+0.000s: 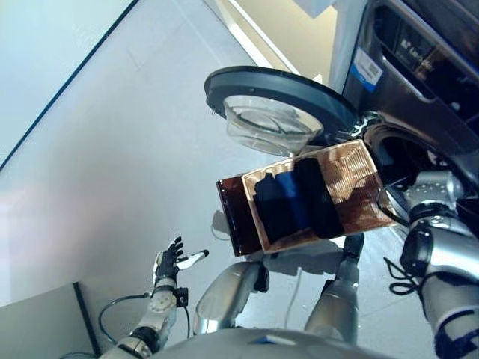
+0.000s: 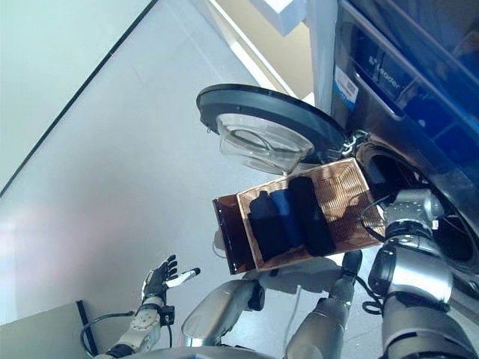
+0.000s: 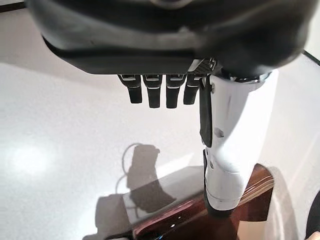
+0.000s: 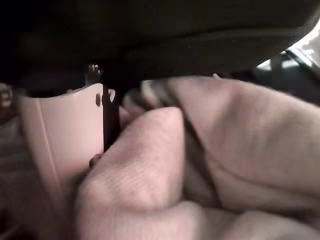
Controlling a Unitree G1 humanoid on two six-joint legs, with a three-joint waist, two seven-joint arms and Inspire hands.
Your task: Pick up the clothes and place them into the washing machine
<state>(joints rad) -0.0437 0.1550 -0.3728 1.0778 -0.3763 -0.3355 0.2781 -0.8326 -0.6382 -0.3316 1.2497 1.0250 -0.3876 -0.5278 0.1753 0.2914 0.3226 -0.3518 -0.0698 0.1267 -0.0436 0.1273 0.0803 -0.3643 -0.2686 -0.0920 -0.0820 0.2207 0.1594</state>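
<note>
**Putting cloth deep in the washer**

The right robot hand (image 4: pixel 60 135) is inside the washer (image 1: pixel 419 75), past the round hole. Soft pale cloth (image 4: pixel 225 130) lies bunched up right against its thumb. The fingers are hidden, so I cannot tell if the hand grips the cloth or has let it go.

I think the step now is dropping this cloth in the drum. To do it well, the hand should go far in before it lets go, so no cloth hangs over the edge of the hole. Then it should spread wide and pull straight back, so nothing catches on it and comes out again.

The left robot hand (image 1: pixel 171 262) is released, with straight fingers. It holds nothing and hangs over the floor (image 1: pixel 112 149), well apart from the work.

Just beside the hole is a brown basket (image 1: pixel 352 179). Dark clothes (image 1: pixel 292 202) lie in it, so more loads are left to do. The washer door (image 1: pixel 262 86) stands wide open above the basket. The arm should keep clear of both.

A blue and white sticker (image 1: pixel 364 69) is on the washer front. There is pale writing on the panel too. All of it is too small to read.
</note>
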